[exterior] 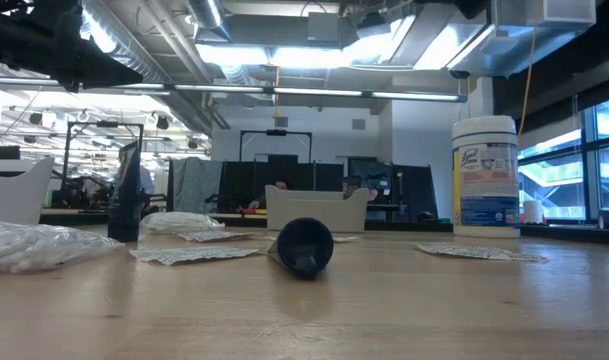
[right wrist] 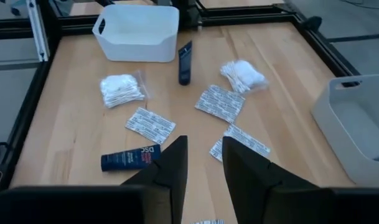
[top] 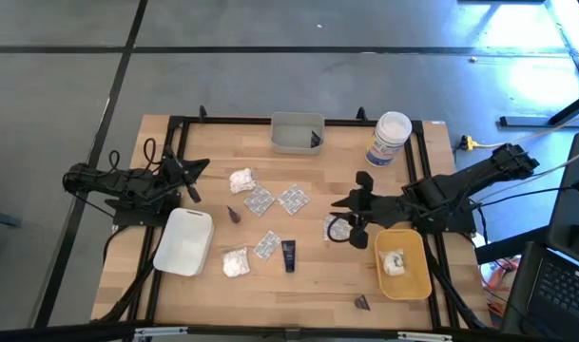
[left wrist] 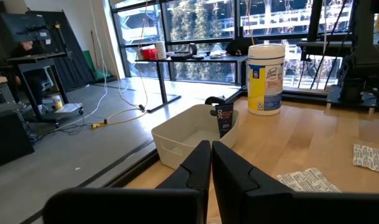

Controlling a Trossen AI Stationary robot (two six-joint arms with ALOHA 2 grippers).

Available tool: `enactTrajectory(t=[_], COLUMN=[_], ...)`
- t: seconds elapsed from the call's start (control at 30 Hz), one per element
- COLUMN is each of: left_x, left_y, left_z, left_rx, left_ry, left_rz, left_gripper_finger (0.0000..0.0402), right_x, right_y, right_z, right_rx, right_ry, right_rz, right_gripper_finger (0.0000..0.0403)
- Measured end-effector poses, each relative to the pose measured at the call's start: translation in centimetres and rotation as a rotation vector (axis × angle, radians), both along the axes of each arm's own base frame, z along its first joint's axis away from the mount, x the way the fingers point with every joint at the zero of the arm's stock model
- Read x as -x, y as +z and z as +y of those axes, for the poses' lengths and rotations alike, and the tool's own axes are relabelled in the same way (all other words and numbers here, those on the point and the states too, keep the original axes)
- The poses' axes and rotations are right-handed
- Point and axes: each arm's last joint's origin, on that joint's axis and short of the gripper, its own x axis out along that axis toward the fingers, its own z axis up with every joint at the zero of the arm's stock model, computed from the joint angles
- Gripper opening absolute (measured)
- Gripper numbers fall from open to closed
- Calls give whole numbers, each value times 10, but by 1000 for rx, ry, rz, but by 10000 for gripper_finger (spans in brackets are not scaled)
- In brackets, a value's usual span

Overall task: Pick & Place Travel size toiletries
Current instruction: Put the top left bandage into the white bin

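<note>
On the table lie four silvery packets (top: 260, 199), two white bundles (top: 241, 180) and three dark tubes (top: 289, 255). Left gripper (top: 190, 177) is clenched empty; right gripper (top: 357, 211) stands parted, empty.

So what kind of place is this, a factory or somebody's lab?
Most likely a robotics lab or workshop, not a factory. A wooden table with a black frame carries sorting trays, exposed ducts and strip lights run overhead, and more desks stand by big windows.
</note>
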Motion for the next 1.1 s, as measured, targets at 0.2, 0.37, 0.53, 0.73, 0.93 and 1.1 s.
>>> enactTrajectory(t=[0.2,0.37,0.53,0.73,0.93,1.1], left_x=[0,0,0,0,0,0], left_y=[0,0,0,0,0,0], left_z=[0,0,0,0,0,0], left_rx=[0,0,0,0,0,0], left_ry=[0,0,0,0,0,0], left_rz=[0,0,0,0,0,0], left_gripper_finger=[10,12,11,12,10,12], right_x=[-10,-17,-25,-33,-36,-36], right_y=[-5,-13,-23,-35,-38,-39], right_z=[3,6,10,14,6,-15], right_rx=[21,40,52,56,96,81], right_ry=[44,51,53,71,90,62], right_rz=[5,25,59,103,138,193], right_gripper_finger=[101,116,132,145,135,93])
